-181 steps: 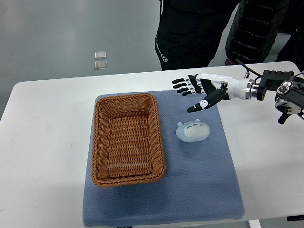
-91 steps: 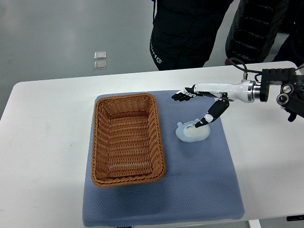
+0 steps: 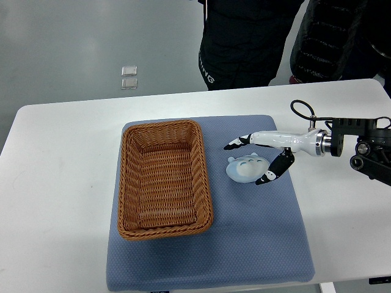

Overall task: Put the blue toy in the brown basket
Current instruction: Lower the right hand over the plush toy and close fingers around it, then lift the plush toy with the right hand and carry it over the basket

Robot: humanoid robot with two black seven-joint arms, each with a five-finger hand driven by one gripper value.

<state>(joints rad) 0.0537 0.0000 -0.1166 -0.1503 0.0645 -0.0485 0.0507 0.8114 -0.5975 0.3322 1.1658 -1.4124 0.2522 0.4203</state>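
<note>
Top view: grasp step, toy not yet secured.
Pale blue rounded plush toy (image 3: 246, 169) lies on the blue mat (image 3: 256, 244), frame centre, right of the empty brown wicker basket (image 3: 164, 177). It is straddled by the right hand (image 3: 259, 160), fingers spread; closing is called for.

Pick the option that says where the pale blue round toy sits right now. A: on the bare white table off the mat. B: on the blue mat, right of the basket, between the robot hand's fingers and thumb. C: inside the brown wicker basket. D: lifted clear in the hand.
B: the pale blue round toy rests on the blue mat beside the brown wicker basket, with the right hand open around it.
</note>
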